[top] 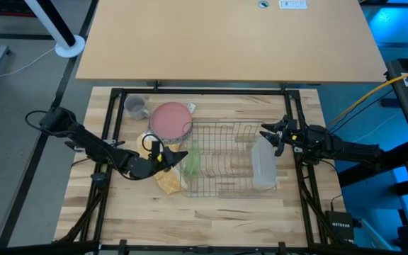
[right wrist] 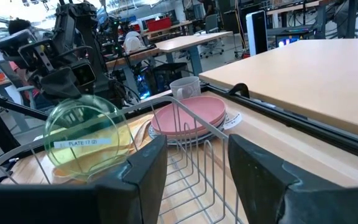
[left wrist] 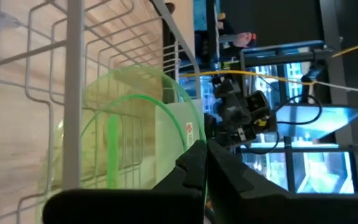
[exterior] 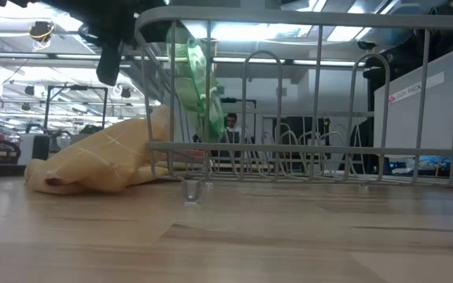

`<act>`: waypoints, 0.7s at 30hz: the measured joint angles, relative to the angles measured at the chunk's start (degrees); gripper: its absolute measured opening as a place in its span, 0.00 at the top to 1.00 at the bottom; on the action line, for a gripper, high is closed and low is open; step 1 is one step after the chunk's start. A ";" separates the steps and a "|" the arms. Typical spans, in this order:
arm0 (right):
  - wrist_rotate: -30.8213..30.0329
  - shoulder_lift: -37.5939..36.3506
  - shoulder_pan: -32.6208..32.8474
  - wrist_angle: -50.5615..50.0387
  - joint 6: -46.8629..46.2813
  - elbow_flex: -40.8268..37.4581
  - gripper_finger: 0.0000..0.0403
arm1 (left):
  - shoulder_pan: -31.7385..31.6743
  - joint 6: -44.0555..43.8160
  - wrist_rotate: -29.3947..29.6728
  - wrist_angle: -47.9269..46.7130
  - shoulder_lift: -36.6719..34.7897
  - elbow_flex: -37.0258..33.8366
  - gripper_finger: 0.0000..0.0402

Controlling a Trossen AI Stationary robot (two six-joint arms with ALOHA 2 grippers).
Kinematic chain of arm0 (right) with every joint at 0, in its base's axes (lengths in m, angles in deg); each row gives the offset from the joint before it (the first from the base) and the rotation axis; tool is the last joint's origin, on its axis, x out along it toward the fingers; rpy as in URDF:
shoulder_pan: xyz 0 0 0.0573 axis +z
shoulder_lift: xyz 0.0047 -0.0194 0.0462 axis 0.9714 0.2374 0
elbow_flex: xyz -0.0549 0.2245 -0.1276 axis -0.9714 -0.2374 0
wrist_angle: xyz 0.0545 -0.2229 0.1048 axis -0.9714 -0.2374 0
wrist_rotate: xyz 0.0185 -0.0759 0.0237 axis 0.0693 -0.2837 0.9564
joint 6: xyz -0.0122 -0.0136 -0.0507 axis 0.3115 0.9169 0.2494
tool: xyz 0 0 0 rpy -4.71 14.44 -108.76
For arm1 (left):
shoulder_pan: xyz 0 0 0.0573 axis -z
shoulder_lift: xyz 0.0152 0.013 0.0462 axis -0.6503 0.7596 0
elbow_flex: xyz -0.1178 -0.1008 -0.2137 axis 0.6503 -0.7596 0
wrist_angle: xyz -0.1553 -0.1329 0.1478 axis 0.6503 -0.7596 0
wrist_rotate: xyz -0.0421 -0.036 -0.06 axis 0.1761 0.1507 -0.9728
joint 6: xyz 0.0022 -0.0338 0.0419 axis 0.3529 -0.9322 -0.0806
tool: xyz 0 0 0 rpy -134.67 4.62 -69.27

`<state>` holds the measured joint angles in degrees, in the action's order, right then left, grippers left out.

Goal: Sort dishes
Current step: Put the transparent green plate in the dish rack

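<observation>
Green translucent plate (top: 192,160) being held upright at left end of wire rack (top: 225,159), pinched by closed left gripper (top: 178,156). Pink dishes (top: 171,119) being kept stacked just beyond rack's far-left corner, grey mug (top: 136,108) beside them. Right gripper (top: 270,134) being held at rack's right end, jaws partly open, nothing gripped.

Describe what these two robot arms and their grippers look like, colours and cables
Both arms are dark, slim and jointed. The left gripper carries yellow-orange accents near its wrist. The right gripper is mostly black, with broad, flat dark fingers. Black cabling trails along both arms.
</observation>
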<state>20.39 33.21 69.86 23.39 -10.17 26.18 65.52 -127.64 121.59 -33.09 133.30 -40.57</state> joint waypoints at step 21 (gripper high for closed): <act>0.00 0.00 0.00 0.00 0.00 0.00 0.57 | -0.44 6.42 -0.56 -2.31 0.00 0.00 0.85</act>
<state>20.39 33.21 69.85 23.39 -10.17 26.18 65.08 -121.22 121.03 -35.40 133.30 -40.57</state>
